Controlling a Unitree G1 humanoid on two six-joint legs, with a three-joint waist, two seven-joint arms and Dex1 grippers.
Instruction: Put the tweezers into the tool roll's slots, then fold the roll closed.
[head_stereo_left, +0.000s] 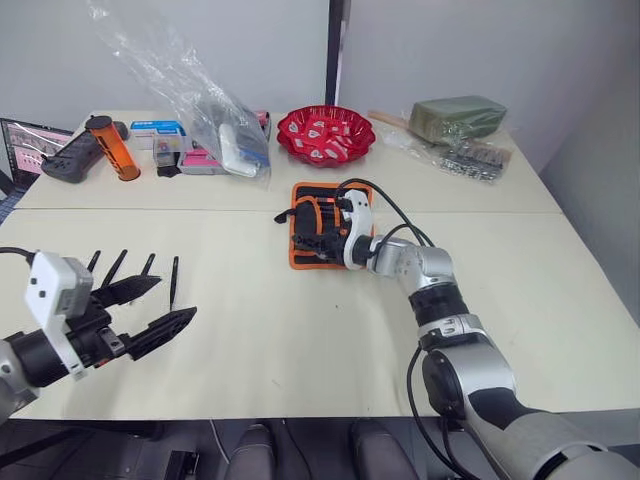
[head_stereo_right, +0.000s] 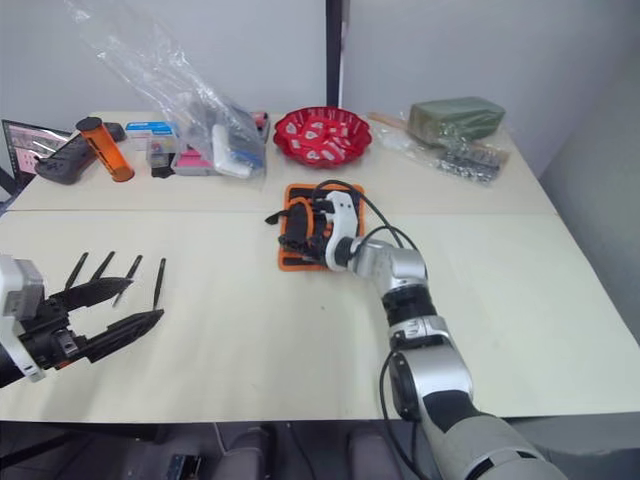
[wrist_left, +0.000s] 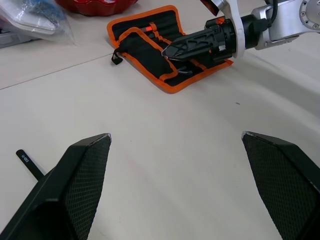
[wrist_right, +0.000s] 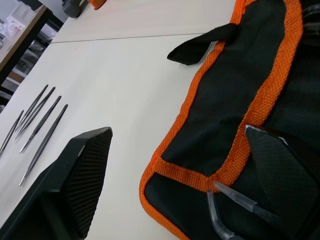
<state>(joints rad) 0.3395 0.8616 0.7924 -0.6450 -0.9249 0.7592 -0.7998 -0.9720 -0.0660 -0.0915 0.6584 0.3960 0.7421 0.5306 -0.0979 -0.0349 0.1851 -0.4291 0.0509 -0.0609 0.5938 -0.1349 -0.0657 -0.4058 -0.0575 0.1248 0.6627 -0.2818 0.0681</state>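
The tool roll (head_stereo_left: 312, 203), black with orange binding, lies spread open at the middle of the table, its strap (wrist_left: 116, 57) sticking out toward my left. My right gripper (head_stereo_left: 305, 238) hovers low over the roll's near edge; the right wrist view shows it open (wrist_right: 178, 130), one finger over the fabric and the other over bare table beside it, holding nothing. Several black tweezers (head_stereo_left: 148, 266) lie side by side on the table at the near left, also in the right wrist view (wrist_right: 42, 125). My left gripper (head_stereo_left: 176, 300) hangs open and empty just in front of them.
Along the back stand a red bowl (head_stereo_left: 325, 133), a clear plastic bag of items (head_stereo_left: 215, 120), an orange cylinder (head_stereo_left: 112, 148), a black controller (head_stereo_left: 70, 158) and a green package (head_stereo_left: 458, 115). A clear curved piece (wrist_right: 225, 210) rests on the roll's near corner.
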